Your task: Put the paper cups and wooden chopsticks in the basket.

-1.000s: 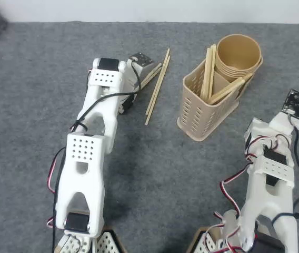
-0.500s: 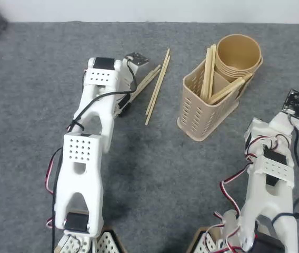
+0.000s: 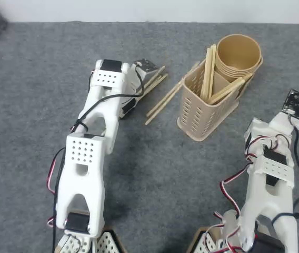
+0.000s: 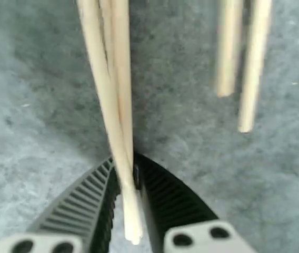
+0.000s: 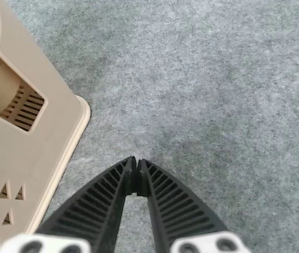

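Jaws on the left gripper (image 4: 126, 174) are clamped on a pair of chopsticks (image 4: 115, 105), near one end, with the rest sticking out low over the grey mat (image 3: 33, 105). A loose pair (image 3: 162, 103) lies on the mat just beside them, between that gripper and the basket (image 3: 205, 113), far ends right by its wall. The basket already holds stacked cups (image 3: 238, 52) and a few sticks. Right gripper (image 5: 135, 176) has its jaws pressed together on nothing, parked just beside the basket's corner.
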Motion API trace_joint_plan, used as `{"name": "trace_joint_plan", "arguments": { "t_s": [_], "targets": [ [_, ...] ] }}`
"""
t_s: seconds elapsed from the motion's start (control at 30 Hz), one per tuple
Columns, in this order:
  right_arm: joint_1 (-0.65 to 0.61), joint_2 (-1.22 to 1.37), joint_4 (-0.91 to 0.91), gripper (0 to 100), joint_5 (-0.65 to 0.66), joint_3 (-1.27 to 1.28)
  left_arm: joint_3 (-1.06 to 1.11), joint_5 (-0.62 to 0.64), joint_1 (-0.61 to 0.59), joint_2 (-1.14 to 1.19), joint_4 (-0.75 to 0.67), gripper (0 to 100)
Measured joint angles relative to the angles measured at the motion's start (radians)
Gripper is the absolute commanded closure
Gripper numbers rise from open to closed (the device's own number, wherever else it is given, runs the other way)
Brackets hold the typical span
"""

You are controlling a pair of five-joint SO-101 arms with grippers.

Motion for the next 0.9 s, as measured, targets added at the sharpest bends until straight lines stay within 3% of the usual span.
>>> {"name": "trace_joint_plan", "arguments": {
  "t_s": [0.37,0.57,0.9],
  "targets": [
    [0.000,0.000,0.000,98.7,0.000,0.000,0.034,-0.005,0.002,-0.072,0.000,99],
    [0.000,0.000,0.000,98.7,0.000,0.000,0.069,-0.005,-0.009,-0.272,0.002,99],
    [0.000,0.000,0.000,98.7,0.000,0.000,0.328,-0.031,-0.009,-0.591,0.002,99]
  ]
}}
